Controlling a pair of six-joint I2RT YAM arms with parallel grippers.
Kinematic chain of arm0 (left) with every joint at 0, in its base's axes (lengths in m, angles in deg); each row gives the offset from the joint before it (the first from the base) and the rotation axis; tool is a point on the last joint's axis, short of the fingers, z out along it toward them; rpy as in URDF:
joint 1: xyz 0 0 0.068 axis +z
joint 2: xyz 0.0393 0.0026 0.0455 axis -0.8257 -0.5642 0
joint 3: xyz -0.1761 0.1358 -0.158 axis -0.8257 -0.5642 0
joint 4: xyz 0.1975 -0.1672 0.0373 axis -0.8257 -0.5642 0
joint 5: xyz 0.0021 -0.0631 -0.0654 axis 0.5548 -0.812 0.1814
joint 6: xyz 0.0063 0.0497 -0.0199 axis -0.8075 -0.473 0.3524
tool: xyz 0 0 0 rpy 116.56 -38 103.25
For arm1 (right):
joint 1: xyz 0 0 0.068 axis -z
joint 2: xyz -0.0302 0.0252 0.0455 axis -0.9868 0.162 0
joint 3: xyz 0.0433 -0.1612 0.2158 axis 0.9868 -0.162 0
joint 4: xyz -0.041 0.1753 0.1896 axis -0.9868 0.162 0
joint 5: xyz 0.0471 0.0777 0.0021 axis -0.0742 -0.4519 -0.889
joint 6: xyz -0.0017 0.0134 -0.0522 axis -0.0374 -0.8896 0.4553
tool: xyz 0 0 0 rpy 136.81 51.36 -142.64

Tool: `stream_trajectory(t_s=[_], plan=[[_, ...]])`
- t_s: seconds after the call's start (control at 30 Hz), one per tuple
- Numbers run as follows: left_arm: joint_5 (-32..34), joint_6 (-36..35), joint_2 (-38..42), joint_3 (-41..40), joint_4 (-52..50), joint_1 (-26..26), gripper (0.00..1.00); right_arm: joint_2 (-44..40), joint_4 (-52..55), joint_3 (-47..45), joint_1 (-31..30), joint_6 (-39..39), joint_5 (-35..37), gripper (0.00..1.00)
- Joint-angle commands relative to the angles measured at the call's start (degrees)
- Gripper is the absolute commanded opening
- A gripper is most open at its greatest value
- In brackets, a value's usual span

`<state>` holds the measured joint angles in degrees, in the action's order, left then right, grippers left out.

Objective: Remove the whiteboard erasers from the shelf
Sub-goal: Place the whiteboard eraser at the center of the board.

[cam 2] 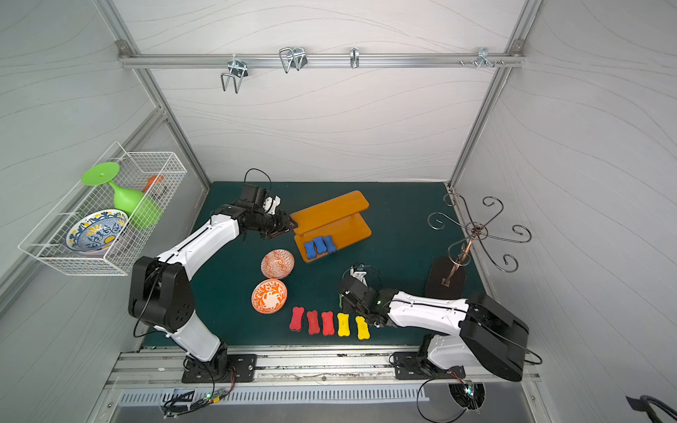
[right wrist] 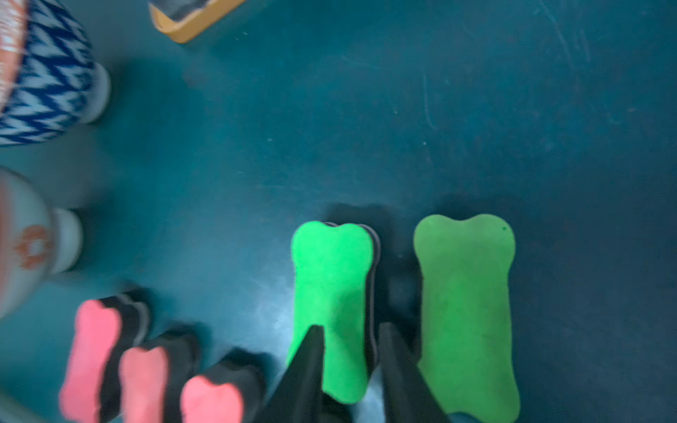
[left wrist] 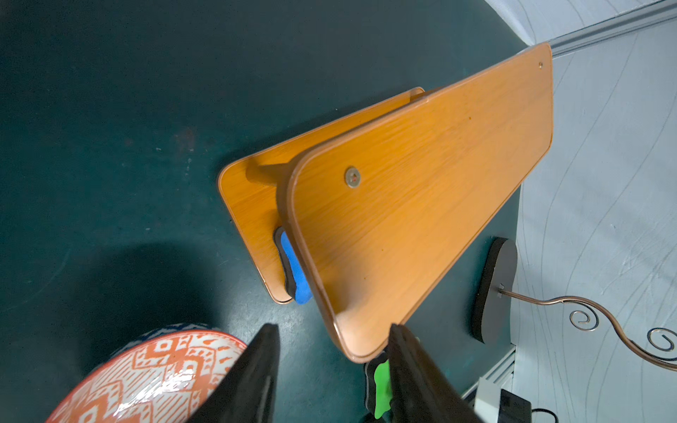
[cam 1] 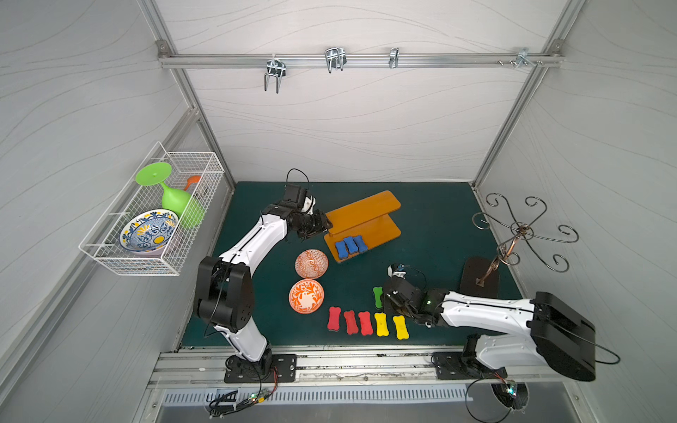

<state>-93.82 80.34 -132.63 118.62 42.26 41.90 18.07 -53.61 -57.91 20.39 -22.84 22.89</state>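
Right end effector (right wrist: 351,327) astride a green eraser (right wrist: 329,278), grip unclear; left end effector (left wrist: 333,326) half open by shelf (left wrist: 421,183)

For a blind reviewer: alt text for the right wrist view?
The right gripper, jaws apart, is over one of two green erasers side by side on a dark mat. Three red erasers and two blurred bowls sit nearby.
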Motion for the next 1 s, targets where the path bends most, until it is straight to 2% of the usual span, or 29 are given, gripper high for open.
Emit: stream_trajectory(t_s=[0.0,0.1,0.27,0.5,0.6,0.97], plan=[[0.6,-1.1,1.0,0.3,1.5,0.2,0.56,-2.0,-1.8,3.5,4.3,7.0,-4.6,0.42],[1.1,-1.2,0.2,1.4,1.6,0.2,0.56,-0.2,-4.6,6.4,8.9,12.1,-8.4,0.47],[2.7,-1.0,-2.7,4.0,1.6,0.2,0.55,5.5,-10.9,11.3,17.2,17.0,-15.9,0.49],[3.6,2.2,-6.3,6.0,4.8,0.2,0.40,14.4,-19.5,16.2,25.0,17.8,-22.8,0.49],[2.8,3.6,-6.4,4.6,7.8,0.2,0.36,18.1,-21.5,18.1,26.4,17.7,-23.8,0.49],[2.9,3.5,-6.7,3.3,8.7,0.2,0.22,27.4,-32.8,16.8,27.7,13.3,-24.1,0.48]])
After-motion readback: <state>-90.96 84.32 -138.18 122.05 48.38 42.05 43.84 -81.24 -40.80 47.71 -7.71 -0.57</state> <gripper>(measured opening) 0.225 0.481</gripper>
